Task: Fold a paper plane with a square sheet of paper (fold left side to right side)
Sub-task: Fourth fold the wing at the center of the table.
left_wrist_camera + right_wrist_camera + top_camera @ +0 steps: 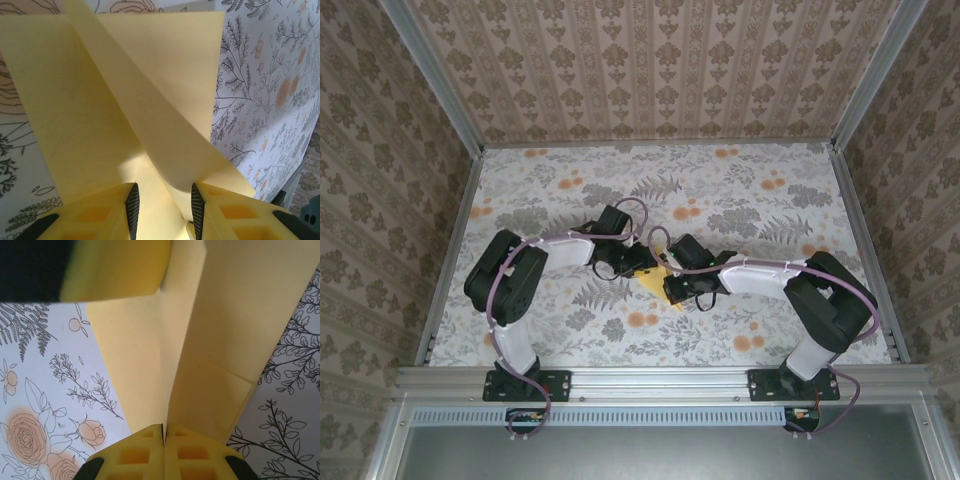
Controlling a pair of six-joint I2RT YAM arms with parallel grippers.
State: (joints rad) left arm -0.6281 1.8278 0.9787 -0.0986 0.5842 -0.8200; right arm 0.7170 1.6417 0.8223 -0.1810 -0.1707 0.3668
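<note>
– Top external: yellow paper [654,280] at mid-table on the flowered cloth [560,190], hemmed in by the left gripper [642,264] and the right gripper [672,290].
– Flat?
– No. Partly folded. From the left wrist, one flap [165,135] raised off the rest [65,110] and slanting down toward the camera. From the right wrist, creased layers [225,315] with a tall fold standing upright.
– Held by anything?
– Pinched by the right gripper [165,432]: pads pressed together with no gap, upright fold running straight into the seam between them.
– And the left gripper [164,200]?
– Parted. Ribbed pads [132,202] standing apart, slanted flap passing through the gap, close against one pad, not clamped.
– Placement from above?
– Left gripper at the paper's far-left edge, right gripper at its near-right edge, both arms bent inward from bases on the near rail [660,378]. One yellow finger [115,267] of the left gripper also seen from the right wrist, top left, over the paper.
– Farther out?
– Orange blossoms and grey ferns across the cloth, patterned walls [650,70] on three sides.
</note>
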